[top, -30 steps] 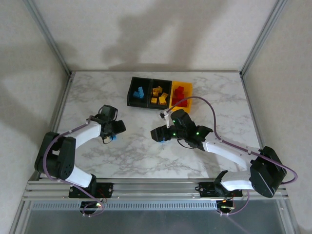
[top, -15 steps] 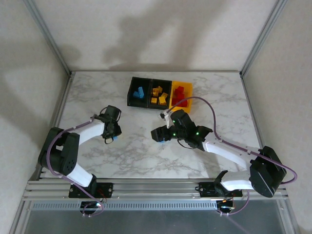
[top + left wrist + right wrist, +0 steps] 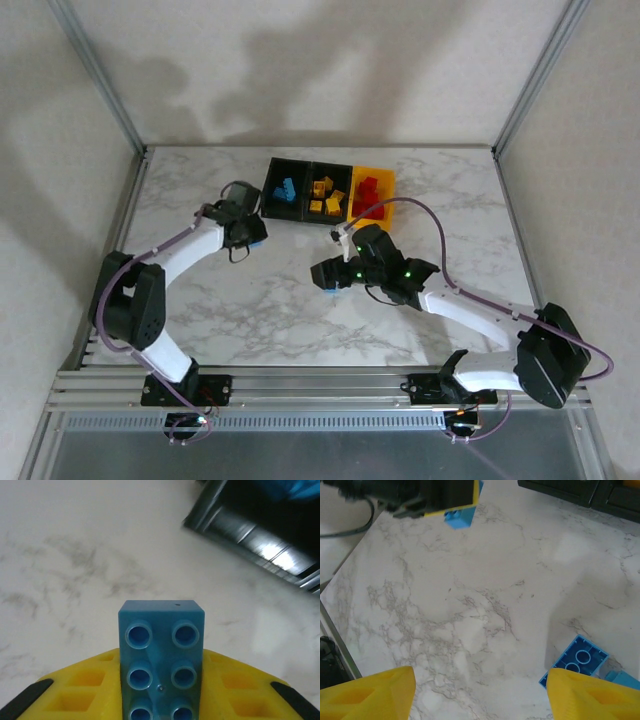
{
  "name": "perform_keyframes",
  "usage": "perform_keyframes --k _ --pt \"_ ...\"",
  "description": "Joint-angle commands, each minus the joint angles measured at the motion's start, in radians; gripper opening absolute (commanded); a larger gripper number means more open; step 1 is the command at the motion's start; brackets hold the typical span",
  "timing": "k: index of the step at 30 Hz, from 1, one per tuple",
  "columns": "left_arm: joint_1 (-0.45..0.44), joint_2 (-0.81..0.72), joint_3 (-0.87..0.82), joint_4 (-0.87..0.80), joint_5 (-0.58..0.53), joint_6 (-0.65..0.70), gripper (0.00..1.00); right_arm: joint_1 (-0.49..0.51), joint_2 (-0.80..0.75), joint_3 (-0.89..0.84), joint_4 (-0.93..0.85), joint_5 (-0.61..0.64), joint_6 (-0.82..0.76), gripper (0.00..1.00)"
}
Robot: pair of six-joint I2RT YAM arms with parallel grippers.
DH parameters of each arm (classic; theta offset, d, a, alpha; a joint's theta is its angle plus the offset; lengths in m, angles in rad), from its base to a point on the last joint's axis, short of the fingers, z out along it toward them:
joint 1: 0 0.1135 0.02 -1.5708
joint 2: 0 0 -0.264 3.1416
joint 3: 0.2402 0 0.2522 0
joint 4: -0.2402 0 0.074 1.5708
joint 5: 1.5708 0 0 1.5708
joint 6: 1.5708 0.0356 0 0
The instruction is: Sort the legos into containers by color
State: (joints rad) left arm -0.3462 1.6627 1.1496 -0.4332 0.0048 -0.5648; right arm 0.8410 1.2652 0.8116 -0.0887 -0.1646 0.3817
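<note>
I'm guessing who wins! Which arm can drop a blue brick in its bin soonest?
Left. The left tool holds a blue brick near the bin of blue bricks; the right tool is open, farther away.

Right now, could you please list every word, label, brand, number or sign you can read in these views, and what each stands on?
None: no text can be read.
Blue brick: no lettering legible on its studs.
Bins: no label to be seen; too small to rule out fine print.
Table: marble veining, no markings.
</note>
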Motion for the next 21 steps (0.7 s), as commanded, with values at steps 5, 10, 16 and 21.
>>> perform_keyframes --k 5,10,16,21 --pt "-0.011 0.176 0.276 -0.077 -0.014 0.030 0.27 -0.013 -0.037 -0.024 0.010 0.033 0.013 0.70" --pt "-0.011 0.310 0.451 -0.105 -0.030 0.045 0.27 -0.021 -0.054 -0.035 0.004 0.039 0.019 0.70" --pt "-0.010 0.457 0.662 -0.169 -0.072 0.066 0.26 -0.026 -0.058 -0.040 -0.002 0.044 0.025 0.70" --pt "-0.011 0.537 0.766 -0.193 -0.103 0.080 0.26 -0.029 -0.056 -0.039 -0.006 0.047 0.028 0.70"
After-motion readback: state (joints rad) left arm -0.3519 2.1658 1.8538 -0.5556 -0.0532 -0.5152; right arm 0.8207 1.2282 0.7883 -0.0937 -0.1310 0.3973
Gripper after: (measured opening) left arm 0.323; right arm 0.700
